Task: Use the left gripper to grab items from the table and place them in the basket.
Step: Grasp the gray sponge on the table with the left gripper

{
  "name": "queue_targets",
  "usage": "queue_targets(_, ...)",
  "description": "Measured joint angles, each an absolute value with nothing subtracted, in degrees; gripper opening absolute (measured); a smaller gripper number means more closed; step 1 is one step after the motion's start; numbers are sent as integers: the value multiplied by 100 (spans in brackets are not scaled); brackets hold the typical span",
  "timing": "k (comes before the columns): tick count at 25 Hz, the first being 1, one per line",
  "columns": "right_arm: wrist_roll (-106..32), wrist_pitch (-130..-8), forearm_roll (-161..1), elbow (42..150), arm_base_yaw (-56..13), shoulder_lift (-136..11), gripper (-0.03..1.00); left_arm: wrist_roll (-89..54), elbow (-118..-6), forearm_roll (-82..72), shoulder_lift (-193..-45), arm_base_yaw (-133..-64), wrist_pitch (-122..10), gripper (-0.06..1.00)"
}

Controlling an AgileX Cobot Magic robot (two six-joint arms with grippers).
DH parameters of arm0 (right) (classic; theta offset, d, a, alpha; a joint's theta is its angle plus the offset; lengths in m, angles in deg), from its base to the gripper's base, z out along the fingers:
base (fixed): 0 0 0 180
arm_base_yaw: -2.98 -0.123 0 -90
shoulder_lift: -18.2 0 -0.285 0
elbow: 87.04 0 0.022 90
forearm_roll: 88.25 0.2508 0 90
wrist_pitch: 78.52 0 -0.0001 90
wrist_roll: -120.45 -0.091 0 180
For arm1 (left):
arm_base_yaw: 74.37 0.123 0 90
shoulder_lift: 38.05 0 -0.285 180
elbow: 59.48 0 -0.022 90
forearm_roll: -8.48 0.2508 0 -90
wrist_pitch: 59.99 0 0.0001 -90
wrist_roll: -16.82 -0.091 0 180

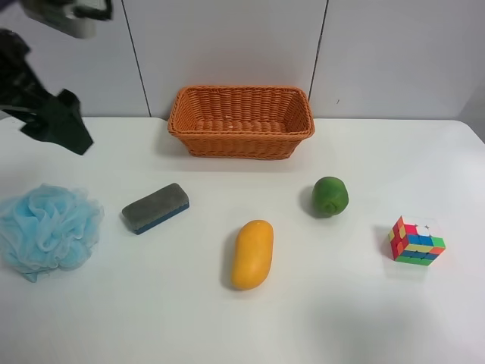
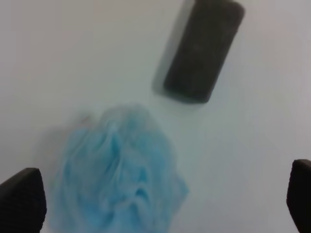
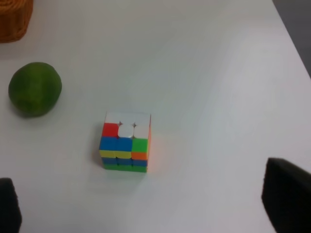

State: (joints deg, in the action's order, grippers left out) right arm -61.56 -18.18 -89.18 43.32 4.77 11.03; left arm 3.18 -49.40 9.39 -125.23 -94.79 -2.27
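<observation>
Hovering over the bench [image 1: 341, 318], your left gripper [image 2: 161, 194] was spread wide above the pouf [image 1: 47, 227] and eraser [image 1: 155, 207], which lay flat, untouched, near the pouf. Rightward lay the mango [image 1: 251, 254], the basket [image 1: 241, 121] behind it, the lime [image 1: 330, 196], then the cube [image 1: 415, 241] in front of your right gripper [image 3: 148, 199], also spread.

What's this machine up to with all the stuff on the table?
A two-armed robot is meant to move loose items into the orange basket, which looks empty. Its left gripper hangs open above the blue bath pouf and the grey eraser, holding nothing. The yellow mango, green fruit and puzzle cube lie untouched on the white table; the right gripper hangs open, facing the cube from a distance.
</observation>
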Motion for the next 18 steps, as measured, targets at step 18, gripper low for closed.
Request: queue_targets(18, -6156, -1818, -8918, 4332, 477, 1103, 99, 74, -5012, 706, -15226, -9985, -1625, 99)
